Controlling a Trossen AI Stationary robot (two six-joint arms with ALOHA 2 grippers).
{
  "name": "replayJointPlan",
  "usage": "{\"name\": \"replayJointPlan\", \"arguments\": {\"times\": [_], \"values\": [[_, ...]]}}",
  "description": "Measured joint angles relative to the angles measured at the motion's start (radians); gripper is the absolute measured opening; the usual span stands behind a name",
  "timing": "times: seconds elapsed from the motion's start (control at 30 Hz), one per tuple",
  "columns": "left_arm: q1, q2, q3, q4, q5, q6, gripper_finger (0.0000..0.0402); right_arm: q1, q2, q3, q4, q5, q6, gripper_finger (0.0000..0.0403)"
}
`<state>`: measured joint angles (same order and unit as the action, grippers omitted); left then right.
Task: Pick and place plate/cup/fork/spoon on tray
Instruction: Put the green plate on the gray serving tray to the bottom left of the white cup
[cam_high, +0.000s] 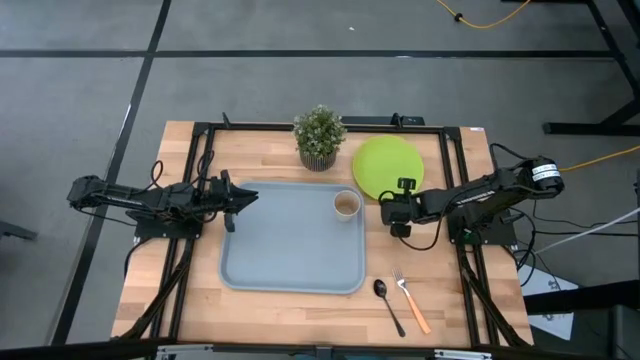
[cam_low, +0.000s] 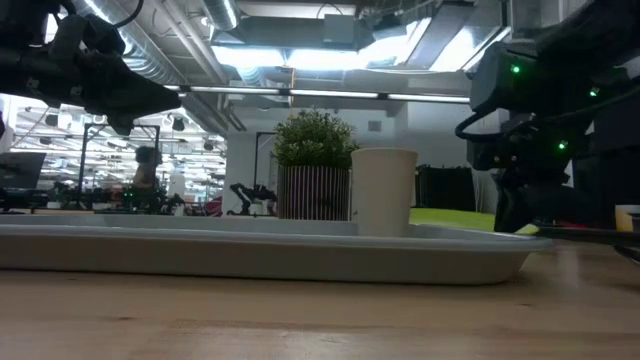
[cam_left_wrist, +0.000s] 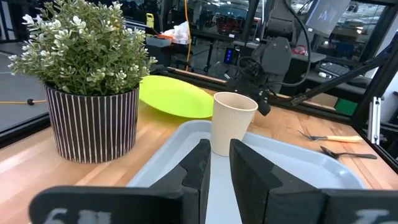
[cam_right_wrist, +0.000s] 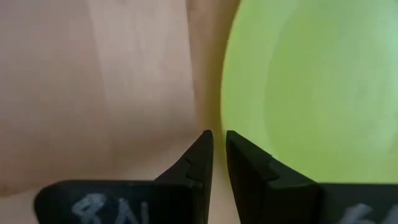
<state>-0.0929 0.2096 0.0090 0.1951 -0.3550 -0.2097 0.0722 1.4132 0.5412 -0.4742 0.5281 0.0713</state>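
The pale wooden table (cam_high: 200, 300) carries all the pieces. Nearest the front edge, off the tray, lie the small dark spoon (cam_high: 387, 303) and the orange-handled fork (cam_high: 409, 300), side by side. Behind them sits the large grey-blue plastic tray (cam_high: 280, 255), with the beige cup (cam_high: 346, 204) upright in its far right corner. The left tool (cam_high: 238, 198) waits over the tray's left rim, fingers nearly closed on nothing. The right tool (cam_high: 400, 205), clenched and empty, hovers at the near edge of the round lime-green plate (cam_high: 388, 165), which lies on the table beside the tray. The plate looks stiff, light and slick; only its thin rim seems to offer a grip.
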Motion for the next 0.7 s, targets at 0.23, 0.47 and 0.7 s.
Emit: {"name": "replayJointPlan", "arguments": {"times": [0.23, 0.47, 0.7], "values": [[0.0, 0.0, 0.0, 0.0, 0.0, 0.0, 0.0053, 0.0, 0.0, 0.0, 0.015, 0.037, -0.001, 0.005], [0.0, 0.0, 0.0, 0.0, 0.0, 0.0, 0.0053, 0.0, 0.0, 0.001, 0.015, 0.078, -0.023, 0.005], [0.0, 0.0, 0.0, 0.0, 0.0, 0.0, 0.0053, 0.0, 0.0, 0.001, 0.015, 0.079, -0.034, 0.005]]}}
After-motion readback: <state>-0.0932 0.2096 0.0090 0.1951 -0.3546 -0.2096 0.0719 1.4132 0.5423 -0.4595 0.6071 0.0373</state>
